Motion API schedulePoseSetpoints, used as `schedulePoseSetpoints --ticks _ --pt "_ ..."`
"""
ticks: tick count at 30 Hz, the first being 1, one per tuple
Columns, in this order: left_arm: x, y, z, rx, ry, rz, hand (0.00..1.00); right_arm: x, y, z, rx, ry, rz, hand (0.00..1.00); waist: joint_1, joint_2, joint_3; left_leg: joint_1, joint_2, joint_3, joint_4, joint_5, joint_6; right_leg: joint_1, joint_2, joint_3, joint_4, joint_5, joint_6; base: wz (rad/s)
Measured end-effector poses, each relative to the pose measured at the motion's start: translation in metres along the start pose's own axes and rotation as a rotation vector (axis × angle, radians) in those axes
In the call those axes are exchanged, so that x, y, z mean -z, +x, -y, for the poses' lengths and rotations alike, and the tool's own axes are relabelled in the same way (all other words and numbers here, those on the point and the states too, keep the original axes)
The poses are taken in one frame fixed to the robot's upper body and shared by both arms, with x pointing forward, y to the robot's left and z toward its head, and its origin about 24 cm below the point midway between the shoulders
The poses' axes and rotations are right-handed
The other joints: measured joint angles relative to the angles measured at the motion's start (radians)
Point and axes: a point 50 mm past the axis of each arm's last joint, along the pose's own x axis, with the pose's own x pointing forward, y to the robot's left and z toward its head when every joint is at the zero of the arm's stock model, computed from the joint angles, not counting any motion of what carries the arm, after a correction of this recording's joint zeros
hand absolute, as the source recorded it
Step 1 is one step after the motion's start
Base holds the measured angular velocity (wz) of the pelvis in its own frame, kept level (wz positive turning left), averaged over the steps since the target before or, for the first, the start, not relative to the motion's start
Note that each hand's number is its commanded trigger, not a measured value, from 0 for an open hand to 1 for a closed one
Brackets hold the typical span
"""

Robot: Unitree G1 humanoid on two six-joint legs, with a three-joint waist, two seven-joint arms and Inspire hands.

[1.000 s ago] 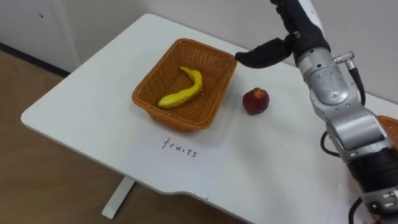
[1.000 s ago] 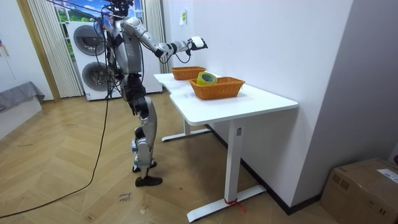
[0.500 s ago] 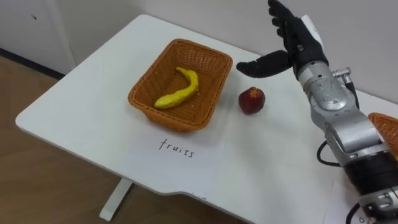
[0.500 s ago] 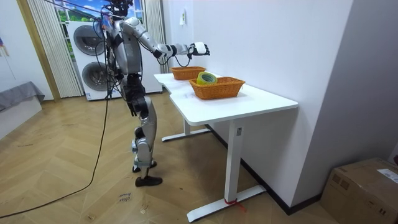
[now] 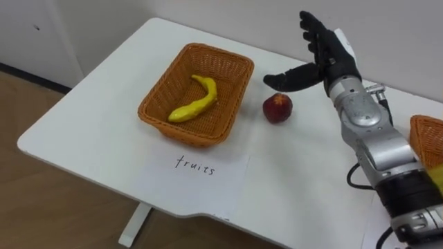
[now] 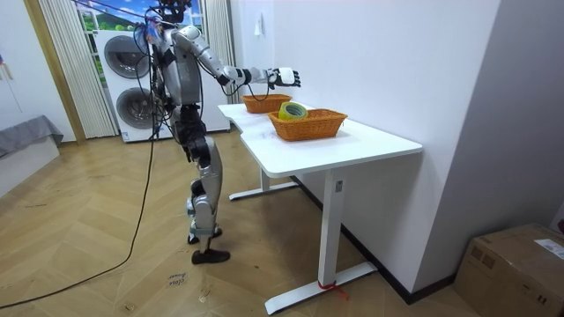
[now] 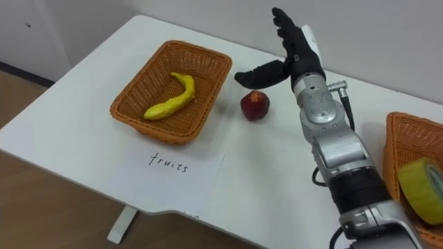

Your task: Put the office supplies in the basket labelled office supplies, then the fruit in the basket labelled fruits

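Apple (image 5: 277, 108) sits on the table (image 5: 90, 117), just outside the basket (image 5: 149, 114) at its 3 o'clock. We find the right hand (image 5: 327, 54) raised at the apple's 1 o'clock, fingers spread wide, thumb pointing toward the basket, holding nothing. We note a banana (image 5: 194, 99) inside the basket. Tape (image 7: 422, 181) lies in a second basket (image 7: 398, 142) at the apple's 4 o'clock.
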Motion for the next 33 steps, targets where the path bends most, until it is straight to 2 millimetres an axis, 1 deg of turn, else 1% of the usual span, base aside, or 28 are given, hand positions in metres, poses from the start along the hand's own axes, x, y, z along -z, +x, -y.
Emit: schedulePoseSetpoints --ticks 3,7,10,14,16,20,28,33 --pt "0.001 0.000 0.001 0.005 0.005 -0.002 0.00 0.005 -0.001 -0.002 -0.002 0.003 -0.018 0.00 0.001 0.005 0.0032 -0.003 0.000 -0.003 0.001 0.000 0.000 -0.001 0.000 -0.004 0.000 0.000 0.000 0.00" --pt "0.001 0.000 0.002 0.017 0.014 -0.003 0.00 0.006 -0.001 -0.002 -0.002 -0.006 -0.019 0.00 0.000 0.010 0.0017 -0.004 0.000 -0.007 0.000 0.000 0.000 -0.001 0.000 -0.006 -0.001 0.000 0.000 0.02" --pt "0.002 0.000 0.002 0.016 0.018 -0.006 0.00 0.012 -0.003 -0.003 0.000 -0.015 -0.037 0.00 0.000 0.012 -0.0004 -0.005 -0.001 -0.012 0.000 0.000 0.000 0.000 0.000 -0.016 -0.001 0.000 0.000 0.04" --pt "0.003 -0.001 0.002 0.015 0.018 -0.009 0.00 0.021 -0.005 -0.002 0.004 -0.017 -0.073 0.00 0.001 0.013 -0.0011 -0.007 -0.001 -0.013 0.001 0.000 0.000 -0.002 0.000 -0.016 -0.001 0.000 0.000 0.00" --pt "0.003 -0.001 0.002 0.015 0.018 -0.009 0.00 0.022 -0.005 -0.002 0.008 -0.017 -0.077 0.00 0.000 0.013 -0.0016 -0.008 -0.001 -0.013 0.002 0.000 0.000 -0.003 0.000 -0.016 -0.001 0.000 0.000 0.00" --pt "0.004 -0.001 0.002 0.015 0.018 -0.009 0.00 0.022 -0.005 -0.002 0.013 -0.018 -0.077 0.00 0.000 0.016 -0.0058 -0.008 -0.001 -0.013 0.002 0.000 0.000 -0.003 0.000 -0.016 -0.001 0.000 0.000 0.00" --pt "0.004 -0.001 0.002 0.014 0.018 -0.010 0.00 0.023 -0.005 -0.001 0.021 -0.018 -0.079 0.00 0.002 0.014 -0.0071 -0.022 -0.001 -0.012 0.008 0.001 -0.001 -0.015 0.000 -0.014 0.000 0.000 0.000 0.00" --pt "0.006 -0.001 0.001 0.012 0.019 -0.016 0.00 0.037 -0.006 -0.005 0.017 -0.013 -0.139 0.00 0.002 0.015 -0.0065 -0.024 -0.001 -0.012 0.008 0.001 -0.001 -0.018 0.000 -0.014 0.000 0.000 0.000 0.00"
